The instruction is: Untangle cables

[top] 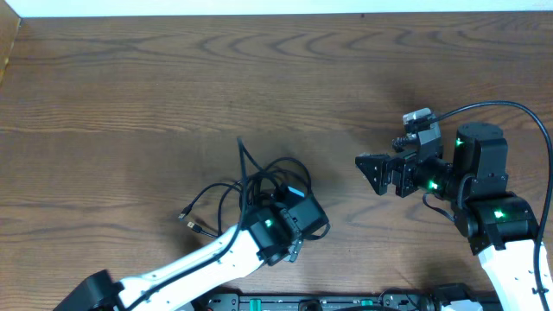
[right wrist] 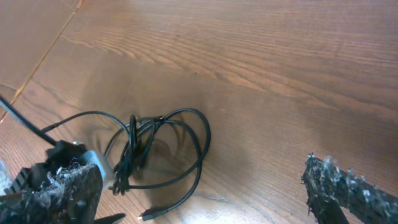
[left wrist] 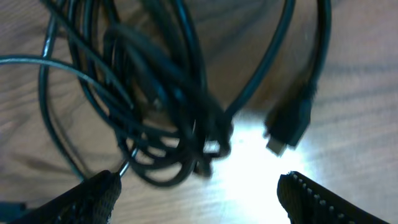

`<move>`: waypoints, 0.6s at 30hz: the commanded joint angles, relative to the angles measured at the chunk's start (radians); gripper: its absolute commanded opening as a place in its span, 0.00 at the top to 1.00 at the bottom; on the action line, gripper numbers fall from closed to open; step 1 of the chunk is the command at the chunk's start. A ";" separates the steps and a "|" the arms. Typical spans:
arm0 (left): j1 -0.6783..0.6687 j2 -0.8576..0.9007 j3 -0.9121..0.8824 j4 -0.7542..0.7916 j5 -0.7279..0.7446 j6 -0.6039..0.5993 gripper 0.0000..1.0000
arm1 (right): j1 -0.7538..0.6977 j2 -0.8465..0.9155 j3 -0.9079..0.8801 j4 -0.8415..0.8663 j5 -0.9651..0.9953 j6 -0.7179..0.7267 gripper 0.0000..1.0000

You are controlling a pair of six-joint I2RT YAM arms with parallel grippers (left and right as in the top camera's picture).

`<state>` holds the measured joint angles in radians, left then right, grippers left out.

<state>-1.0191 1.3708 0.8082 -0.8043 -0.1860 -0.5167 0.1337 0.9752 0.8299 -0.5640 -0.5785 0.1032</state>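
Note:
The cables (top: 246, 186) lie as a tangle of thin black cords on the wooden table, left of centre, with small plug ends (top: 192, 223) trailing to the left. My left gripper (top: 289, 206) hangs right over the tangle's right side. In the left wrist view it is open (left wrist: 202, 198), with the cables (left wrist: 155, 106) and a black plug (left wrist: 287, 127) just beyond the fingertips and nothing between the fingers. My right gripper (top: 369, 168) is open and empty, to the right of the tangle. In the right wrist view (right wrist: 202, 193) the cables (right wrist: 158, 146) lie ahead, apart from the fingers.
The wooden table (top: 173, 78) stretches to the back and left of the tangle. A pale edge (top: 9, 43) borders the table at the far left. The right arm's thick black cable (top: 510, 108) loops above its wrist.

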 commanded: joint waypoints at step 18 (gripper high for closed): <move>-0.003 0.158 0.009 0.100 -0.220 -0.132 0.87 | -0.005 -0.002 0.008 0.002 0.004 0.008 0.01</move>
<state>-1.0218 1.5803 0.8082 -0.7013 -0.3447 -0.6369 0.1337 0.9752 0.8299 -0.5632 -0.5781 0.1032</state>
